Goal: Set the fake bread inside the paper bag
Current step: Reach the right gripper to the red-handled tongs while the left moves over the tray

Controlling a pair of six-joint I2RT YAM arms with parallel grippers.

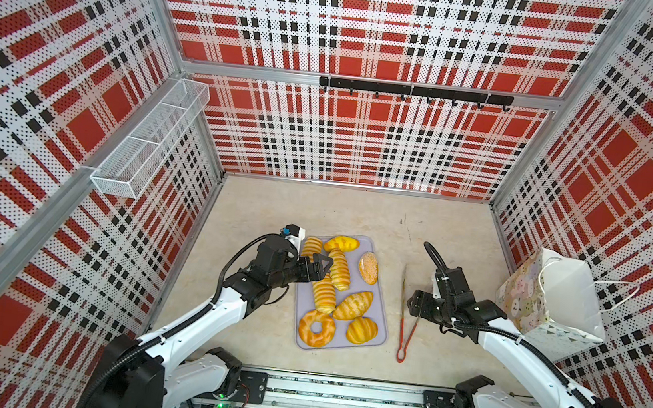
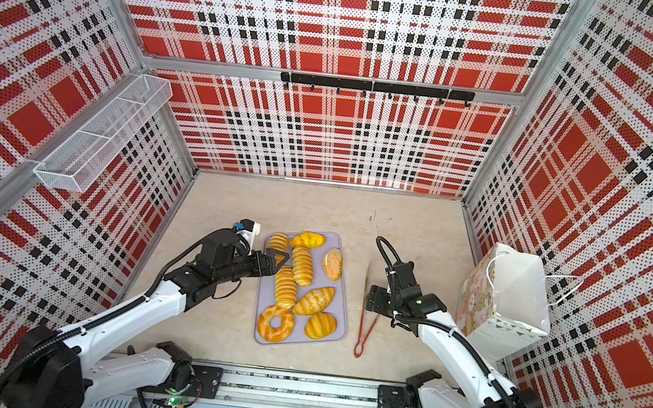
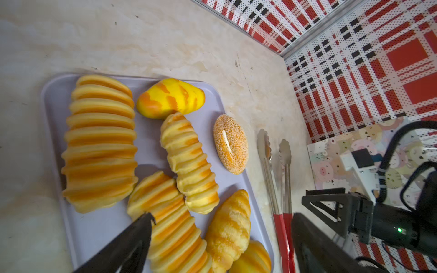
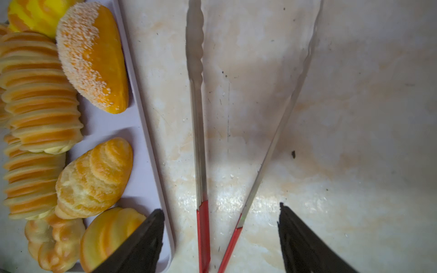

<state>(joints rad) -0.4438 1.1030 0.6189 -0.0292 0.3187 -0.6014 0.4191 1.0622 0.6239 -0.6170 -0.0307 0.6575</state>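
Clearly farther: left gripper (image 1: 317, 267), spread wide, empty, well above ridged roll (image 1: 324, 295); long axis crosswise to jaws. Right gripper (image 4: 221, 212) spread, empty, astride tongs (image 4: 198, 141).

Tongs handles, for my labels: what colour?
Red tongs handles, clearest in the right wrist view.

The left arm (image 1: 220, 310) is stretching forward, the left claw (image 1: 319, 268) gaping wide open; the right arm (image 1: 509, 343) is bending inward, the right claw (image 4: 221, 209) pointing downward, jaws standing apart.
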